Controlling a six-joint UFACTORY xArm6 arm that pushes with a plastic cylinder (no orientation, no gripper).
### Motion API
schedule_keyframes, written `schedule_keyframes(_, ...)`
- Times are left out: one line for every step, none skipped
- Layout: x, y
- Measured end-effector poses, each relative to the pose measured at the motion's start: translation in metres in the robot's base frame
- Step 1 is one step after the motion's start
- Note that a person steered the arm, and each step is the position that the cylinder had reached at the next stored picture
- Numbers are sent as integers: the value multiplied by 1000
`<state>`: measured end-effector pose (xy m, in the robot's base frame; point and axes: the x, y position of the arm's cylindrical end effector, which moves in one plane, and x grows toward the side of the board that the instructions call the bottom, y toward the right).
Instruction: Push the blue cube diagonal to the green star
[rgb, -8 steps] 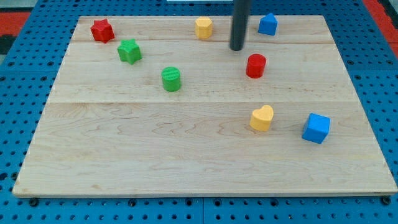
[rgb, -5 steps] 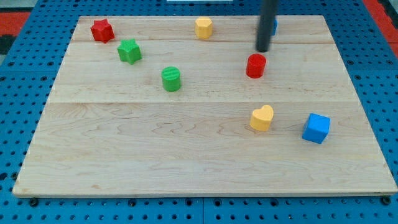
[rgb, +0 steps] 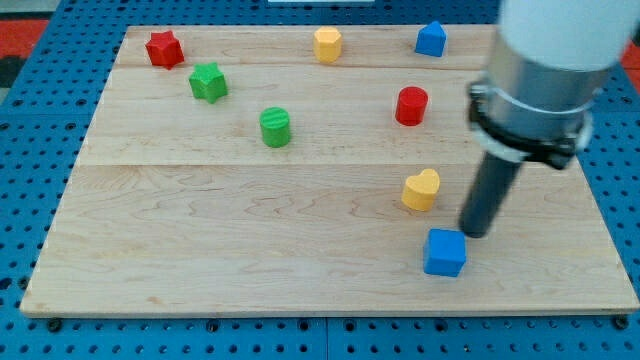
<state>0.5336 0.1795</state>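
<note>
Blue cube sits near the bench bottom edge, well apart from the green star. My tip is just beside it, upper right. No jaws here.

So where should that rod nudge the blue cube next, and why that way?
Probably up and to the view's left. My tip sits just up-right of the blue cube, near the board's bottom, while the green star lies far off at upper left. I would likely swing round to the cube's lower-right side first, then push, passing below the yellow heart.
</note>
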Motion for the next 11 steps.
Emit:
schedule_keyframes(22,-18)
schedule_keyframes(33,-104)
schedule_keyframes(31,-124)
schedule_keyframes(67,-112)
schedule_keyframes(58,-213)
schedule_keyframes(-3,-252)
schedule_keyframes(53,-242)
schedule_keyframes(38,-206)
schedule_keyframes(-6,-203)
schedule_keyframes(-33,-194)
schedule_keyframes(-54,-214)
